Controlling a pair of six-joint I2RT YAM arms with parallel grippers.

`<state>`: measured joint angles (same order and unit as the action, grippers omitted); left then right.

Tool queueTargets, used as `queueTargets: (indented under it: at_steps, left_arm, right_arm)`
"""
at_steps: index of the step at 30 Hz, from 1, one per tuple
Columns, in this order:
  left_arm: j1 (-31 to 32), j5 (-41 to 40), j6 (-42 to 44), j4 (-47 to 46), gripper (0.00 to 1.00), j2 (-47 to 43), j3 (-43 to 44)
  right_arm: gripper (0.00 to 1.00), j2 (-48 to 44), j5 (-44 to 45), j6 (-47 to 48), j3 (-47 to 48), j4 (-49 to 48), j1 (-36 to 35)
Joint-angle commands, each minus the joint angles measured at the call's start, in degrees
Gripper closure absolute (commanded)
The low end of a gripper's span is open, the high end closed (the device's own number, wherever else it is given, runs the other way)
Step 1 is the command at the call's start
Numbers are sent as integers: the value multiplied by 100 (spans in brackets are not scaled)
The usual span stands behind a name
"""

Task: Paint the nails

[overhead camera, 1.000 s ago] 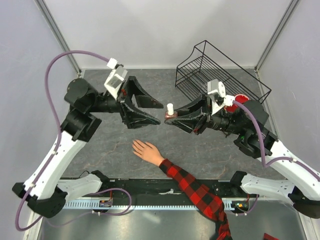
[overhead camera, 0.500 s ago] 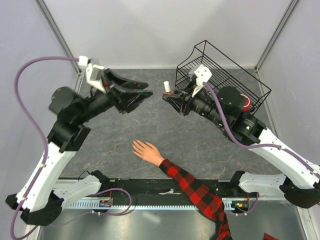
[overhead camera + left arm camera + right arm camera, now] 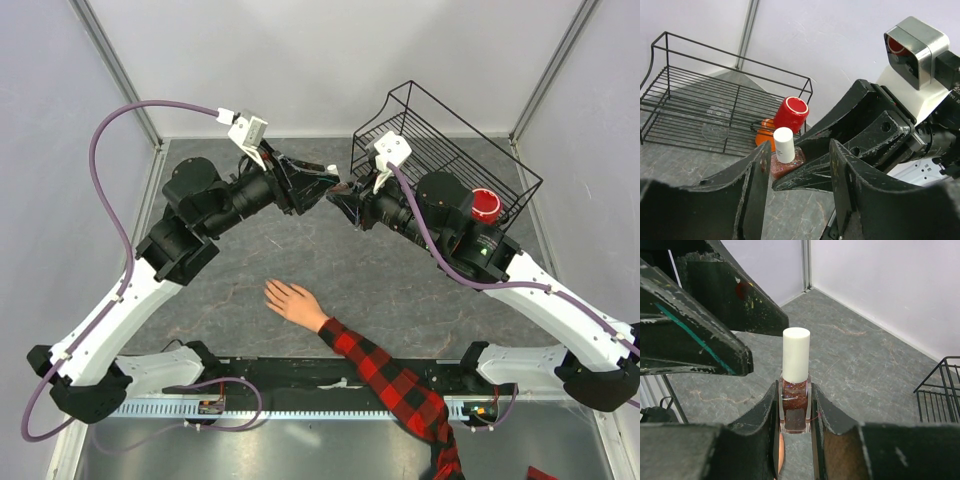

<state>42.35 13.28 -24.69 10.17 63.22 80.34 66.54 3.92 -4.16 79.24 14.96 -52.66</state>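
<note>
While clamping bottle (image 3: 795, 407) upright in right tool (image 3: 794, 390) at far centre, offered white cap (image 3: 796, 355) to left tool (image 3: 799, 150), parted just beside it, presumably for unscrewing; located nails (image 3: 268, 291) on hand (image 3: 292, 301) on table.

bottle (image 3: 794, 412): glossy clear glass, dark red glittery fill.
cap (image 3: 796, 354): smooth matt white plastic.
right fingers (image 3: 755, 425): black plastic, scuffed and chipped at the edges.
basket (image 3: 690, 107): thin black metal wire.
table (image 3: 865, 365): matt grey, stone-veined.
sleeve (image 3: 385, 375): plaid cloth.
</note>
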Motion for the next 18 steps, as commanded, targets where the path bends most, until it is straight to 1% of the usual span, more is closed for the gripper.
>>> queueTargets:
  at_steps: [1,9,10,15,16,18]
  left_arm:
    - [168,-449,183,-156,44,32,263]
    - [283,-616,122,-77,49,226,377]
    - [291,-607,122,-77,52,287,404]
    - [292,-528,122,-42,61,384,465]
    - [292,-441,122,-42,67,401,466]
    - [292,-248,157,-51,77,445,501]
  right_arm:
    - [100,-98,38,39,241,-327,-25]
    - [100,-133,-14,47,250,-362,-68]
    - [100,-142,-23,56,250,-362,-77]
    - [100,-212,-14,39,223,-406,-86]
    - [100,-221,-23,38,223,-424,-95]
    - [100,-256,-67,21,197,-459,-95]
